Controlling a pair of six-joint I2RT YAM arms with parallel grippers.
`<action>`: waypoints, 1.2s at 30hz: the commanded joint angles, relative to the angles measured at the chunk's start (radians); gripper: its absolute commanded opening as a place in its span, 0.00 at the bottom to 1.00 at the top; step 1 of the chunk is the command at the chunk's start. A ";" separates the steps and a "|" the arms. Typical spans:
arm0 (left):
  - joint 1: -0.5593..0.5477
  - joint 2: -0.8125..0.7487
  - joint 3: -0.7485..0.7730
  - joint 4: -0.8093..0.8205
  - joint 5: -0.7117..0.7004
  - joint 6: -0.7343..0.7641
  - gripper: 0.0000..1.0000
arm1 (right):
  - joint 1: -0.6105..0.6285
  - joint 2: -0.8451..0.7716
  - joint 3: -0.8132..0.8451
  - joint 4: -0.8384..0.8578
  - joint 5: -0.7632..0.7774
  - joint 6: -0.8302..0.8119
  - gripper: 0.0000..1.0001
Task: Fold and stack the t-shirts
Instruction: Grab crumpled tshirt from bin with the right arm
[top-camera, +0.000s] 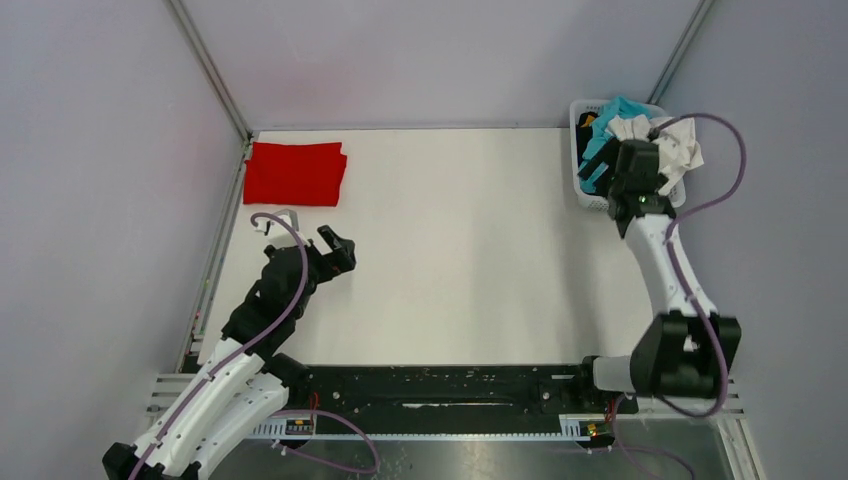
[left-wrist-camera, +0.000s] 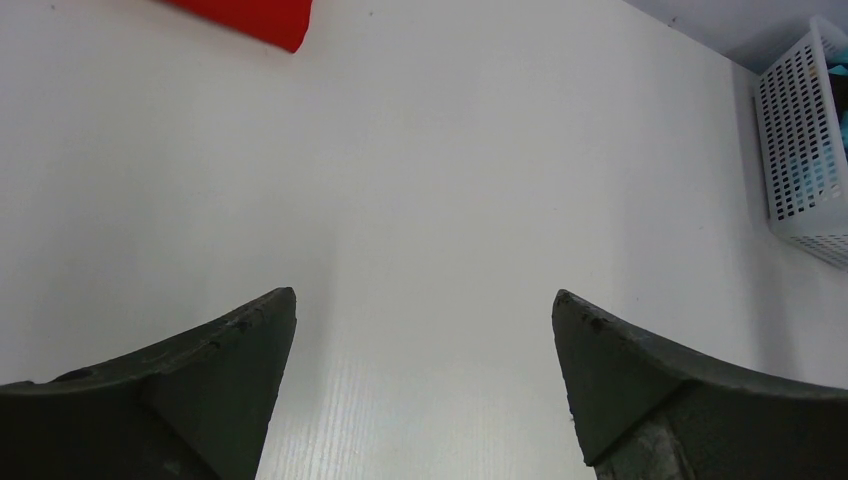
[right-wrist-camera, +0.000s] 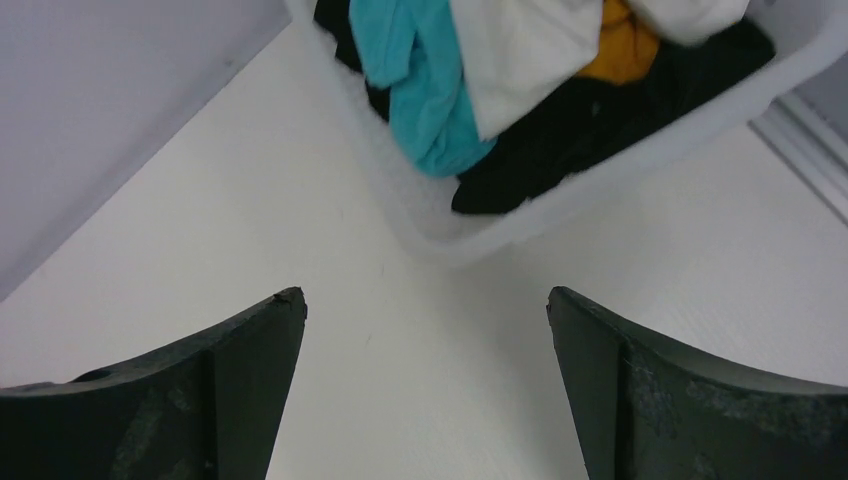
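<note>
A red t-shirt lies folded at the table's far left corner; its corner shows in the left wrist view. The teal, white, mustard-yellow and black t-shirts are heaped in a white lattice basket at the far right. The right wrist view shows the teal, white, mustard-yellow and black t-shirts. My left gripper is open and empty over bare table. My right gripper is open and empty beside the basket's near wall.
Grey walls with metal posts close the table at the left, back and right. A black rail runs along the near edge between the arm bases. The basket also shows at the right of the left wrist view.
</note>
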 joint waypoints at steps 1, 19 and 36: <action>0.000 -0.018 0.006 0.046 -0.028 0.007 0.99 | -0.105 0.221 0.244 -0.027 0.007 -0.048 1.00; 0.003 0.031 0.003 0.056 -0.094 0.014 0.99 | -0.296 1.037 1.055 -0.093 -0.012 -0.061 0.99; 0.002 0.033 0.022 0.028 -0.095 0.001 0.99 | -0.305 0.922 1.141 -0.037 -0.184 -0.078 0.00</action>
